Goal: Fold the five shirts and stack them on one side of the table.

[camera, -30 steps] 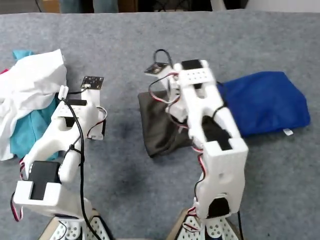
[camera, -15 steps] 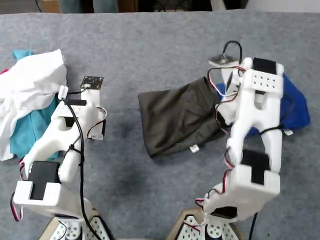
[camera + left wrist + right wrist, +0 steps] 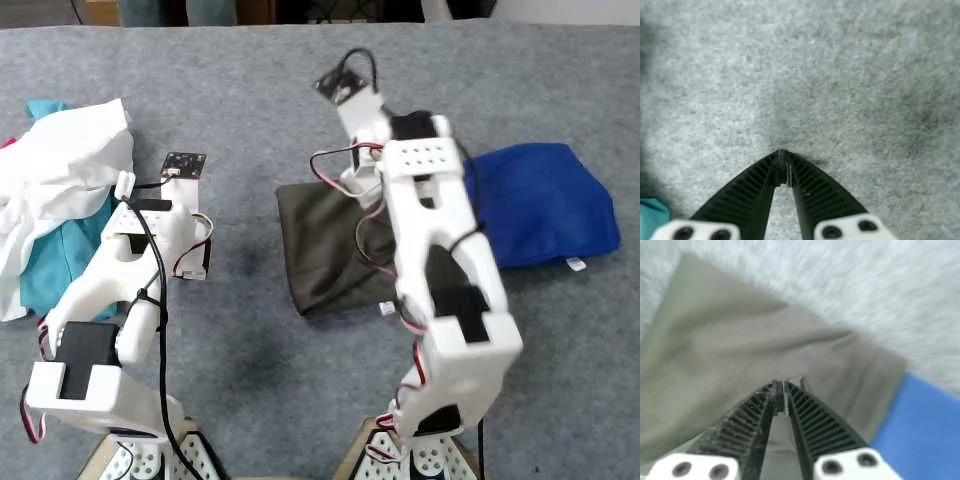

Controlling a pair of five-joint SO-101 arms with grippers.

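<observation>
Our right arm (image 3: 432, 225) swung back from the folded blue fabric shirt (image 3: 540, 205) over the folded olive-brown shirt (image 3: 318, 250) beside it. Right gripper (image 3: 781, 386) and left gripper (image 3: 782, 156) are closed, empty. Stacking next, we judge: open, pinch its edge.

L tool (image 3: 782, 159) closed, held low | R tool (image 3: 780, 387) closed, stretched out fwd

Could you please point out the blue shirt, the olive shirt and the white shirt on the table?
blue shirt (image 3: 540, 205): high view, middle of the folded cloth.
olive shirt (image 3: 315, 245): high view, its flat uncovered part.
white shirt (image 3: 70, 165): high view, top of the crumpled heap.
</observation>
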